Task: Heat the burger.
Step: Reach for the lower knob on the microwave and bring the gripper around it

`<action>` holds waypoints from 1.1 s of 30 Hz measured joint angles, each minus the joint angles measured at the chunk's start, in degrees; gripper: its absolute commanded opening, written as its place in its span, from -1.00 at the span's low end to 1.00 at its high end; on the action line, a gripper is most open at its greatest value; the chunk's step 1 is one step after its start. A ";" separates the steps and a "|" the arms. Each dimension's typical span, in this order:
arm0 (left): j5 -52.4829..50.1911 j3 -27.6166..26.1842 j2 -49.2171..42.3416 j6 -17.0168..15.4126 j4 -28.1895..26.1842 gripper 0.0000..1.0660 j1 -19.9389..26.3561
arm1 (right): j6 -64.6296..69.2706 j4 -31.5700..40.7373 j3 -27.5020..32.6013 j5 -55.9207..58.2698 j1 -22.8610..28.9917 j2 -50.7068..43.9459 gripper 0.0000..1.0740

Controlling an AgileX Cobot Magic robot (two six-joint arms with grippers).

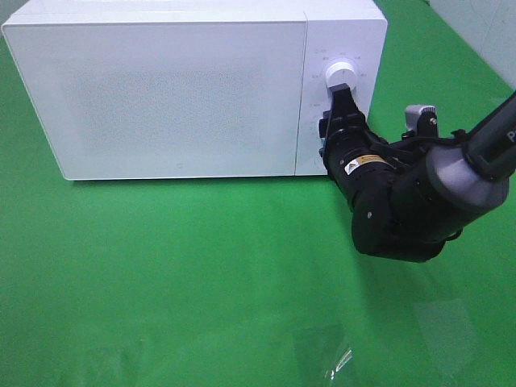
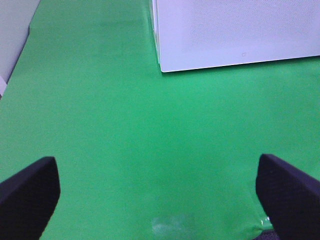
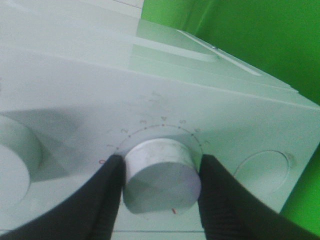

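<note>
A green-covered bench [image 1: 201,274] fills the exterior high view. A white microwave [image 1: 161,81] stands on it at about 11 o'clock, with its wide, speckled door [image 1: 153,89] shut. The burger shows in no view, so I cannot tell where it is.

The black right arm [image 1: 403,193] comes in from 3 o'clock and reaches up and left toward the front of the microwave. The narrow control panel [image 1: 310,129] is on the 3 o'clock side of the door.

The left end effector [image 2: 157,197] appears only in its own wrist view. Its two dark fingers [image 2: 27,195] are spread wide apart over bare green cloth and hold nothing. A corner of the microwave lies well beyond them.

The right end effector [image 1: 340,89] is at the lower part of the panel, clamped on the round white knob [image 1: 339,75]. In the right wrist view the black fingers [image 3: 107,190] press against opposite sides of that knob [image 3: 162,175]. A ring of small printed numbers arcs round it, running up from a red zero.

At about 5 o'clock on the bench lies a small scrap of clear film [image 1: 339,359], catching the light, well apart from everything else.
</note>
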 measured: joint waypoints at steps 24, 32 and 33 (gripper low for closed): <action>0.00 0.00 0.00 0.00 0.00 0.87 0.00 | 2.29 -0.06 0.06 -0.06 0.00 0.06 -0.80; 0.00 0.00 0.00 0.00 0.00 0.87 0.00 | 2.12 0.69 0.06 -0.17 0.06 0.06 -0.42; 0.00 0.00 0.00 0.00 0.00 0.87 0.00 | 1.60 1.15 0.00 -0.17 0.17 0.06 -0.29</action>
